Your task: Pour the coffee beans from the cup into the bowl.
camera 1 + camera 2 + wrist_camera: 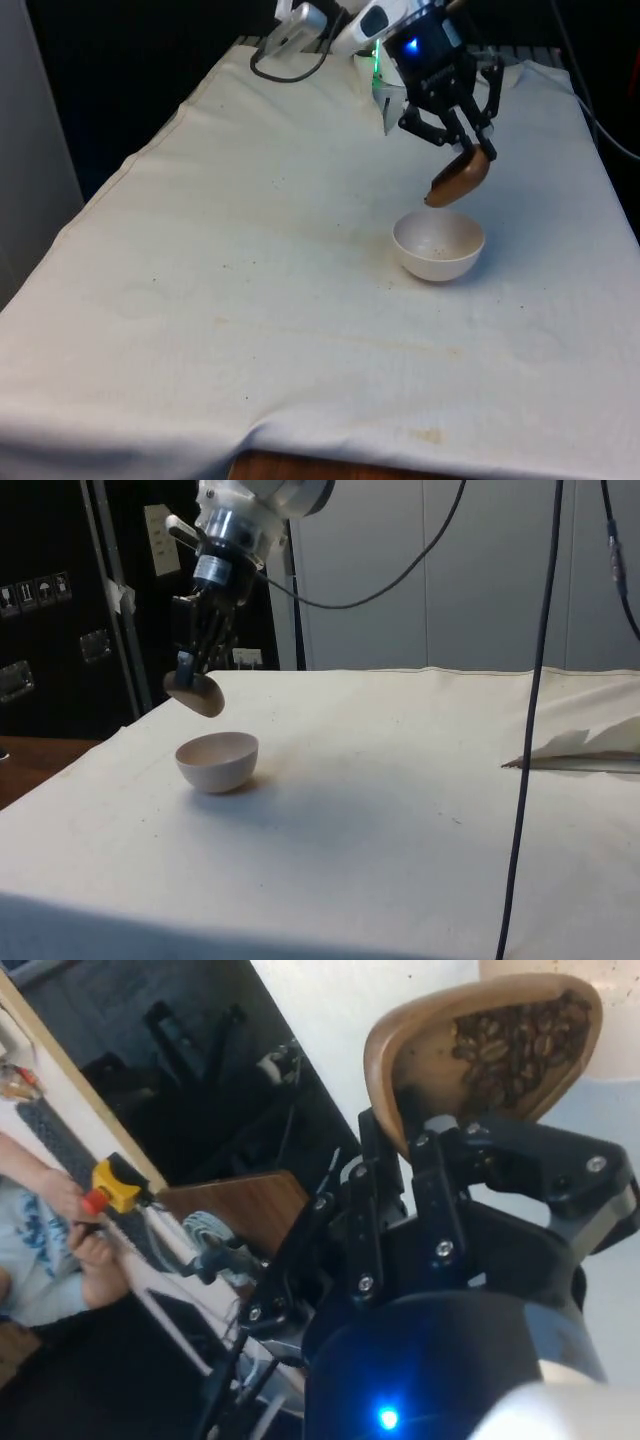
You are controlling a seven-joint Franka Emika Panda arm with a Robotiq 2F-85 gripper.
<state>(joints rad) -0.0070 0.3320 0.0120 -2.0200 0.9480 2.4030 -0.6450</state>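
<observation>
Already tipped: the brown wooden cup (pixel 459 178) hangs in the air over the white bowl (pixel 438 245), with its lip roughly over the middle.
Grip: the gripper (pixel 470 150) is clamped on the cup's rim, one finger inside the wall and one outside, as the wrist view shows (pixel 432 1130).
Beans: coffee beans (pixel 515 1045) are heaped against the lower, far side of the cup, close to its lip; the bowl looks empty apart from a few specks.
Cup's heading: the mouth still faces back toward the gripper, only partly tilted toward the bowl. In the front view the long axis slopes from the gripped end down to the front view's left; in the side view (pixel 195 693) it lies only moderately tilted.
Risk one: beans leaving the lip could land on the white cloth (pixel 250 300) short of the bowl, since the lip sits some way above the bowl.
Risk two: a fast roll would send them out in a rush and let some bounce off the hard bowl.
Risk three: the pinch on a thin rim could let the cup swivel.
</observation>
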